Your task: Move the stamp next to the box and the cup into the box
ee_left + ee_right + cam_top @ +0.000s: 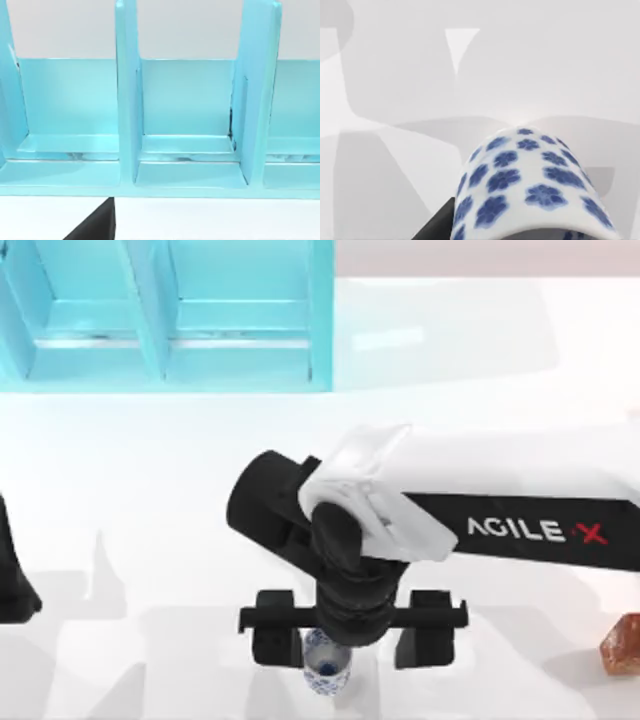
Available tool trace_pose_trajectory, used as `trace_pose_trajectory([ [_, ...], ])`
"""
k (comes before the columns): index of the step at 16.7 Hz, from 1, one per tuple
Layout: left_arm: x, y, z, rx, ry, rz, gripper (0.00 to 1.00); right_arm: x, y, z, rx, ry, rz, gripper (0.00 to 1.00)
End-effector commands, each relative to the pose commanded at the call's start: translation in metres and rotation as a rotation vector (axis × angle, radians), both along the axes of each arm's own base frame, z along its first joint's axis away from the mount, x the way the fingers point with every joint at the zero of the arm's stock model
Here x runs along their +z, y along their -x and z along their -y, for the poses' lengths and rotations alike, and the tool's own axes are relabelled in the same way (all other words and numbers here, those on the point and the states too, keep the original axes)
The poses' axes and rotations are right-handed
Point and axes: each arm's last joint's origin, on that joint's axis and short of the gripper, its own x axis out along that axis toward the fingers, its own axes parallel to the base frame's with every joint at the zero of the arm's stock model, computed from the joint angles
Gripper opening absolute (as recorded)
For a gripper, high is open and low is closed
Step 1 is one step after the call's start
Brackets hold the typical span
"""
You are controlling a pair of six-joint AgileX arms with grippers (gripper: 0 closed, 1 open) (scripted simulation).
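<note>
A: Where does the right arm reach?
B: From the top view's right edge across the white table (150, 470) to its near middle, where the right gripper (327, 640) points down over the cup (326, 662).

A: And the jaws?
B: Spread wide. The two black fingers (272, 638) stand well apart, and the cup sits just beside the left-hand one, not centred between them. Whether that finger touches it cannot be told.

A: What does the right wrist view give?
B: The cup's (530, 195) white wall with blue flower marks, close below the camera.

A: The stamp?
B: At the table's near right corner, a reddish-brown stamp (622, 644), well apart from the cup.

A: The box?
B: The light blue box (170, 315) sits at the far left, split by dividers; the left wrist view faces its compartments (187, 120).

A: The left arm?
B: Parked at the left edge; its jaws cannot be told.
</note>
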Motion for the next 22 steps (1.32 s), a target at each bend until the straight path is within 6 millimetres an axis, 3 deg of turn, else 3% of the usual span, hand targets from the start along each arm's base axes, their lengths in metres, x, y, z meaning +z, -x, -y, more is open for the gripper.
trace_pose_trajectory([
  [9,0.000,0.000,0.000,0.000,0.000,0.000,1.00,0.000,0.000,0.000,0.000,0.000,0.000,0.02],
  [19,0.000,0.000,0.000,0.000,0.000,0.000,1.00,0.002,-0.001,0.001,-0.003,-0.001,0.001,0.00],
  [22,0.000,0.000,0.000,0.000,0.000,0.000,1.00,0.022,-0.005,0.021,-0.003,0.005,-0.004,0.00],
])
